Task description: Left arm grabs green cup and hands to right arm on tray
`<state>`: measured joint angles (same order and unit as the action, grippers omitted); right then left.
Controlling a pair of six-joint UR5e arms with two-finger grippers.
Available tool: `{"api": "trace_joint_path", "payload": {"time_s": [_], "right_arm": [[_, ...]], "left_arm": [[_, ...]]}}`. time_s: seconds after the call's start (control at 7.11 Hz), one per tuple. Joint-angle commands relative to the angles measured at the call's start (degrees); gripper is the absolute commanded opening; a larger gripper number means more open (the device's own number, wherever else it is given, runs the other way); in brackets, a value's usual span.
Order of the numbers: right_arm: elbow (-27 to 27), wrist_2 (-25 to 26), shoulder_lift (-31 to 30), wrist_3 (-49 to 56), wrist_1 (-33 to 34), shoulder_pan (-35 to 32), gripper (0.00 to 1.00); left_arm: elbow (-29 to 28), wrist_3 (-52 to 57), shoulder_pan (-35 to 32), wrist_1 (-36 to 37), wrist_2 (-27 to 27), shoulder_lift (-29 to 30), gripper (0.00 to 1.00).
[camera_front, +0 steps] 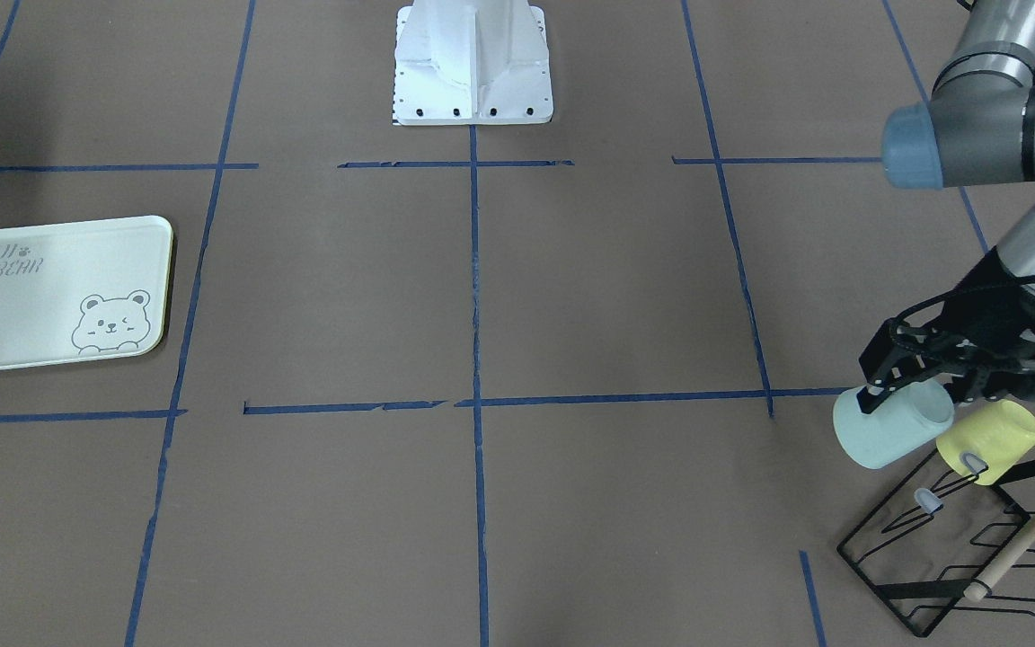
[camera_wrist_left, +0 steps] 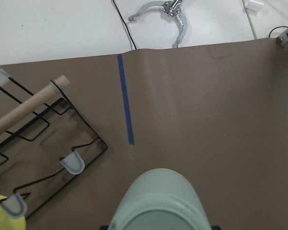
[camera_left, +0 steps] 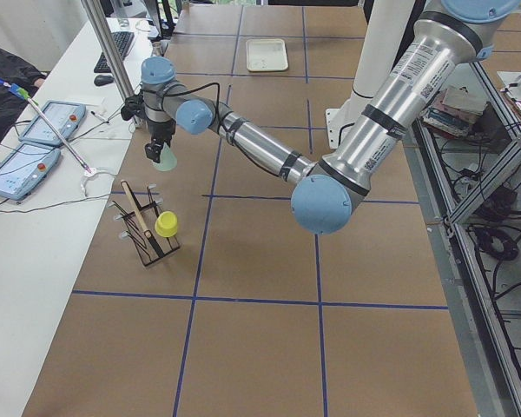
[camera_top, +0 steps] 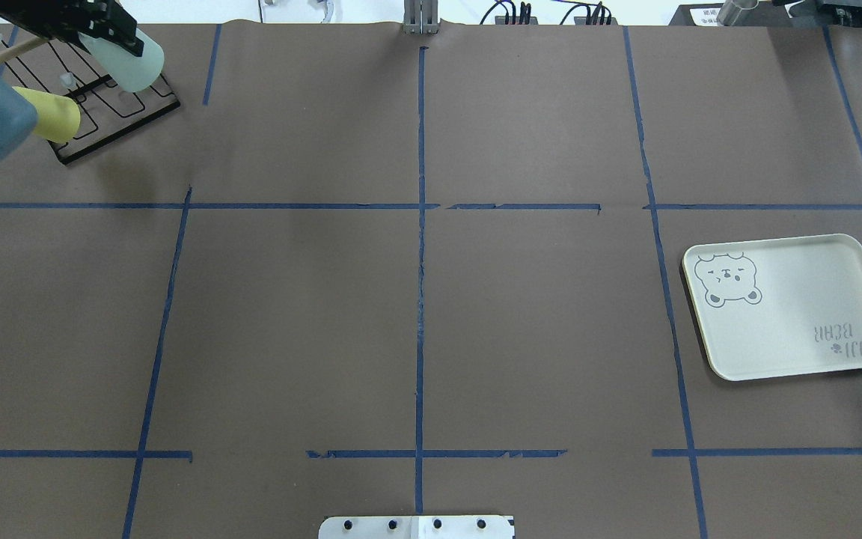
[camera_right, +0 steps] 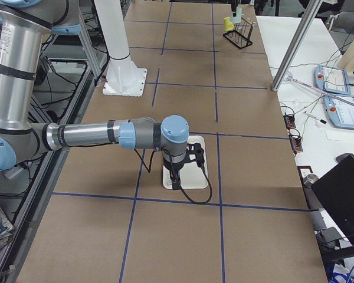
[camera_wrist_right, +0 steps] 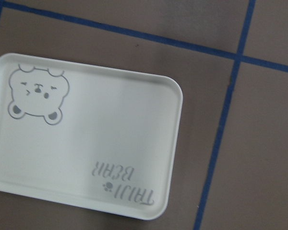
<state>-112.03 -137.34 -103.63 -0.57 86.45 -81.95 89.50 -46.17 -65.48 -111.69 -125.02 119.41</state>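
Observation:
My left gripper is shut on the green cup, gripping it near its base and holding it tilted in the air just beside the black wire rack. The cup fills the bottom of the left wrist view and shows at the overhead view's top left. The tray lies flat and bare on the table to my right. My right gripper hovers over the tray, open. The right wrist view shows the tray and the table around it.
A pale yellow cup hangs upside down on a rack peg next to the green cup. A wooden dowel runs across the rack. The robot's white base stands at the table's middle edge. Blue tape lines cross the brown table.

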Motion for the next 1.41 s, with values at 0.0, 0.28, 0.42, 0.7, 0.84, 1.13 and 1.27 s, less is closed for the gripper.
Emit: {"api": "trace_joint_path", "payload": {"time_s": [0.0,0.28,0.42,0.7,0.84,1.13,1.27], "right_arm": [[0.06,-2.49,0.36,-22.68,-19.72,6.24,1.0],[0.84,-1.7,4.54,-51.57,-40.65,14.84,1.0],[0.85,0.56,8.49,-63.9,-46.05,18.72,1.0],[0.93,12.9,14.48,-81.0,-55.38,29.95,1.0],[1.02,17.59,17.38,-90.04,-60.29,33.48,1.0],[1.55,18.33,22.57,-105.63,-70.32,38.06,1.0],[1.55,21.04,24.16,-106.56,-74.54,41.14,1.0]], "left_arm": [[2.67,-24.72,5.6,-12.38,3.02,-2.07,0.55],[7.59,-39.7,10.96,-19.77,4.87,-3.47,0.55],[11.36,-43.61,13.33,-20.23,5.13,-4.53,0.55],[16.65,-52.04,18.34,-21.28,8.28,-4.54,0.55],[17.45,-57.57,22.11,-26.95,13.52,-4.54,0.55],[17.38,-62.88,26.96,-38.12,18.92,-4.63,0.55],[16.94,-63.25,28.29,-42.95,18.93,-4.71,0.55]]}}
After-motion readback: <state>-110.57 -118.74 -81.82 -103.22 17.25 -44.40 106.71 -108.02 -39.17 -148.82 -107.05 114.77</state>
